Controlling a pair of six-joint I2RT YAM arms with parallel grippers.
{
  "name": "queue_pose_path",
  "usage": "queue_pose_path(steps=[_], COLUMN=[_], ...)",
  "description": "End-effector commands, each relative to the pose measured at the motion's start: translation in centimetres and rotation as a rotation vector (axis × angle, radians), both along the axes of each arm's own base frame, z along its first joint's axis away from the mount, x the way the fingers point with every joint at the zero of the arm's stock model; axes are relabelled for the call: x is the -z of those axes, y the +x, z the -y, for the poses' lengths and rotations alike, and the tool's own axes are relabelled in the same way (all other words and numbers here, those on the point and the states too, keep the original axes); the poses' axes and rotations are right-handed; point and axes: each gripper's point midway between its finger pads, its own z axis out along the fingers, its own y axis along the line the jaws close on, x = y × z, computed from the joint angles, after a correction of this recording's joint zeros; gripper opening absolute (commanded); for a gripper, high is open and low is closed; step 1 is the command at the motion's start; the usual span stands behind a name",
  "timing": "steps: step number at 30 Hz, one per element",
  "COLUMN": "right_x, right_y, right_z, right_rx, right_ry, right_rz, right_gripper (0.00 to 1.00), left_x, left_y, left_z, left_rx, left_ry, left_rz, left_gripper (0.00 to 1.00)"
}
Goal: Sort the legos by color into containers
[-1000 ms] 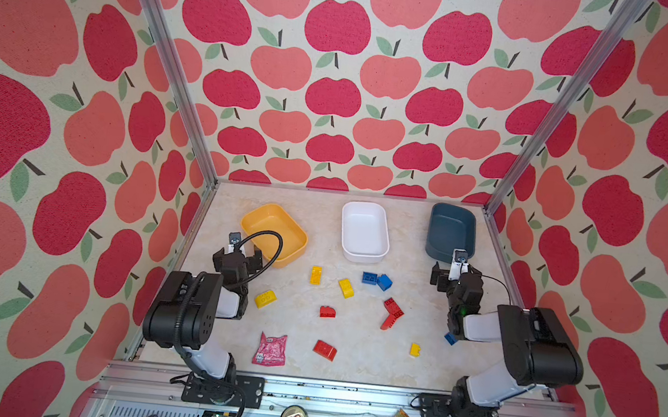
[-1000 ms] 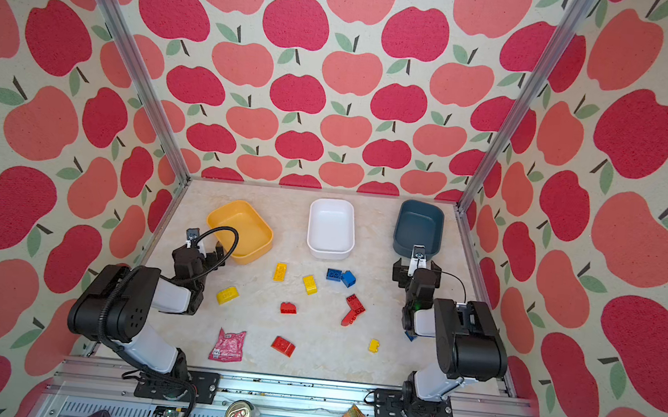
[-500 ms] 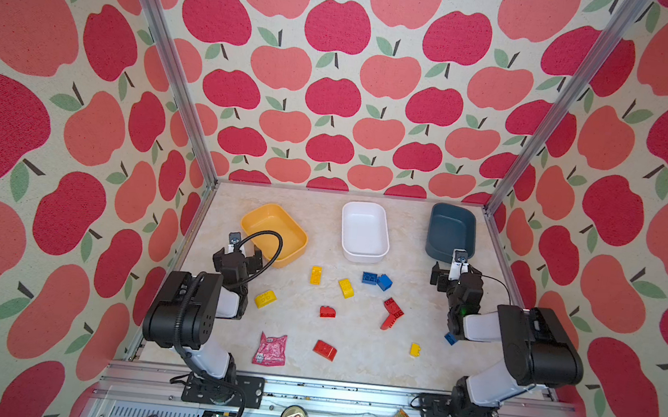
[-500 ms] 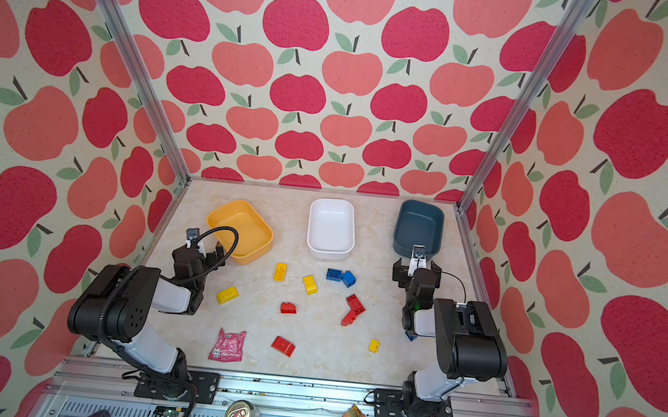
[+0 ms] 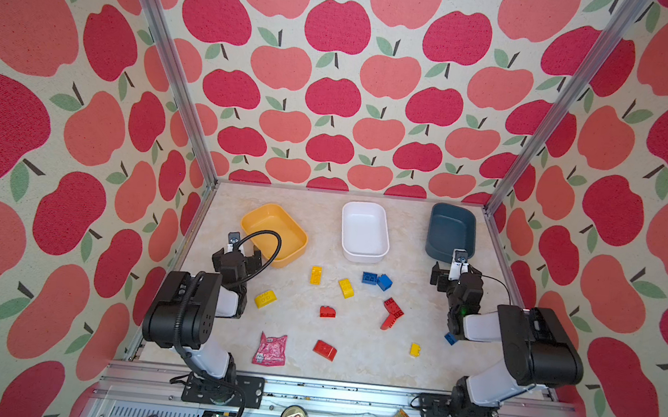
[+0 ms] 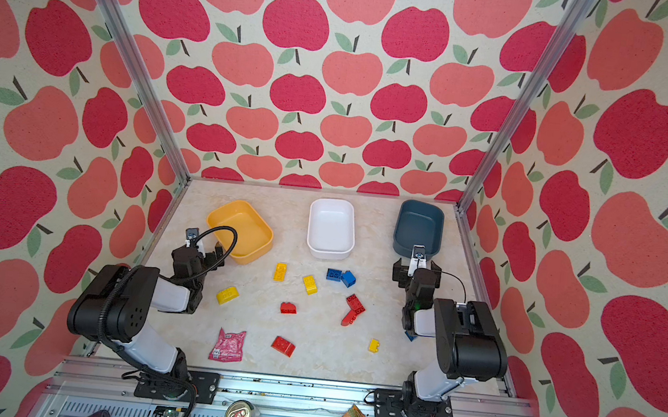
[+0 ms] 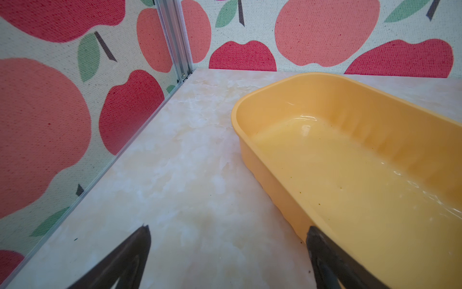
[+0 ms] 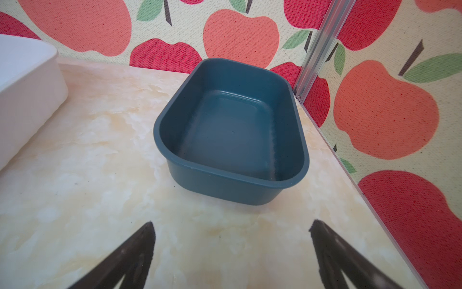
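While the marbled tabletop bears the yellow-orange tub, the white tub and the dark blue-grey tub in a row along its back, the left gripper hangs spread wide at the yellow-orange tub's near corner. The right gripper gapes likewise just before the dark blue-grey tub, and neither grasps anything. Yellow, red and blue legos lie scattered on the tabletop in front of the tubs, one blue brick beside the right arm.
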Motion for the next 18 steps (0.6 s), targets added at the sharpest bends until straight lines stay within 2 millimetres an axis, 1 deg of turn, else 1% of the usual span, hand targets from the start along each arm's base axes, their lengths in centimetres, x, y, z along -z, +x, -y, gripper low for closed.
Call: queue_pose_path(steps=[1, 4, 8, 10, 13, 15, 18], right_x=[0.0, -1.2, -3.6, -4.4, -5.3, -5.9, -6.4], right_y=[0.4, 0.5, 0.8, 0.8, 0.9, 0.9, 1.0], right_z=[0.6, 0.9, 0.7, 0.4, -1.1, -2.2, -3.6], right_rx=[0.019, 0.04, 0.046, 0.049, 0.016, -0.007, -0.038], right_ry=[0.03, 0.026, 0.006, 0.027, 0.036, 0.028, 0.022], right_rz=[-0.012, -0.022, -0.087, -0.11, -0.129, -0.148, -0.182], right_gripper=[0.99, 0.99, 0.99, 0.99, 0.99, 0.99, 0.99], left_x=[-0.6, -1.5, -3.9, -5.1, -6.5, -7.2, -7.3], left_y=[0.5, 0.3, 0.1, 0.2, 0.3, 0.4, 0.6], left_z=[0.0, 0.0, -0.6, -0.7, -0.9, -0.7, 0.0], left_rx=[0.01, 0.003, -0.035, -0.052, -0.077, -0.08, -0.081], left_ry=[-0.01, -0.018, -0.002, -0.007, -0.057, -0.107, -0.198], left_rz=[0.016, 0.025, 0.014, -0.011, -0.059, -0.1, -0.194], left_gripper=[0.99, 0.99, 0.99, 0.99, 0.99, 0.99, 0.99])
